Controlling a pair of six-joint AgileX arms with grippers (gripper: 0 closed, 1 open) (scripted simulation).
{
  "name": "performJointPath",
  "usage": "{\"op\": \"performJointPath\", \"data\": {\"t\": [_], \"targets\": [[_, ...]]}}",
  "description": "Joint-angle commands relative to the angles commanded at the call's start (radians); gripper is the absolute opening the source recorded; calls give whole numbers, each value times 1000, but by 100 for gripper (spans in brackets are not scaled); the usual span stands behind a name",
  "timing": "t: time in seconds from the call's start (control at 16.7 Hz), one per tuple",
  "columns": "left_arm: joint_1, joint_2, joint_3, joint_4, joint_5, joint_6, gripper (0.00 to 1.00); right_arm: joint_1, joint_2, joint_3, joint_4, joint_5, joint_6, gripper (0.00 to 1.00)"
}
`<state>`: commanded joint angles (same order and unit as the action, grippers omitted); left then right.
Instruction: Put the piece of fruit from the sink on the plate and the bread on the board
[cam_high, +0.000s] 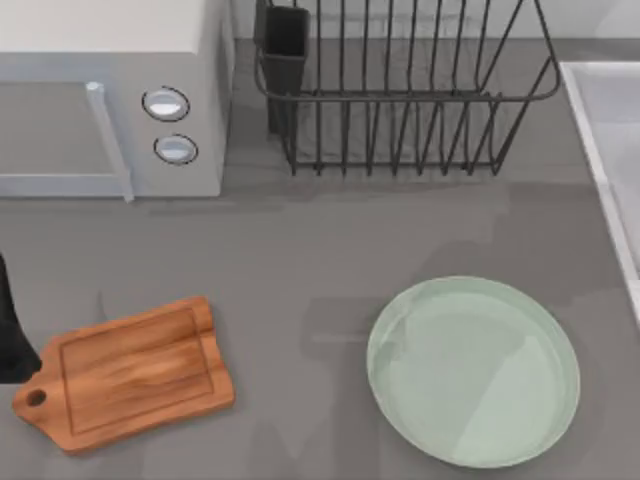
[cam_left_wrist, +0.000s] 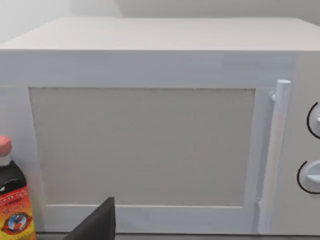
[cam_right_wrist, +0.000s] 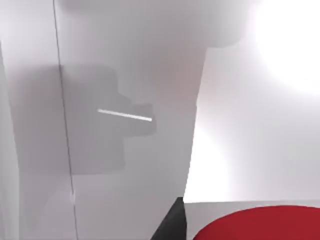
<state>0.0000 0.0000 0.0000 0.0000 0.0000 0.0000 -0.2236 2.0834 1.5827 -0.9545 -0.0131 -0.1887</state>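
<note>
Two big things stand at the desk's (cam_high: 300, 270) back: a white microwave (cam_high: 110, 100) at the left and a wire rack (cam_high: 400, 90) beside it. Nearer, the plate (cam_high: 473, 371) lies bare at the right, the board (cam_high: 125, 373) bare at the left. Sink (cam_high: 615, 130) at the right edge (partly seen). Fruit (cam_right_wrist: 260, 225) lies red below the right wrist camera; a dark finger (cam_right_wrist: 172, 222) shows beside it, though I cannot tell either pincer's state

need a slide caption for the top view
Empty mint plate and bare wooden board wait on the grey counter, microwave and dish rack behind.
</note>
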Motion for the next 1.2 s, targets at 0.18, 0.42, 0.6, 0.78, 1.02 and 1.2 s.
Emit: {"op": "performJointPath", "data": {"t": [0.18, 0.42, 0.6, 0.78, 1.02, 1.2], "targets": [[0, 0, 0, 0, 0, 0, 100, 143, -58, -13, -38, 1, 147, 0], [0, 0, 0, 0, 0, 0, 100, 377, -141, -48, -108, 3, 382, 0], [0, 0, 0, 0, 0, 0, 100, 556, -200, -80, -165, 6, 555, 0], [0, 0, 0, 0, 0, 0, 100, 711, -249, -112, -216, 9, 701, 0], [0, 0, 0, 0, 0, 0, 100, 835, -287, -140, -259, 13, 815, 0], [0, 0, 0, 0, 0, 0, 100, 847, -290, -142, -263, 13, 826, 0]]}}
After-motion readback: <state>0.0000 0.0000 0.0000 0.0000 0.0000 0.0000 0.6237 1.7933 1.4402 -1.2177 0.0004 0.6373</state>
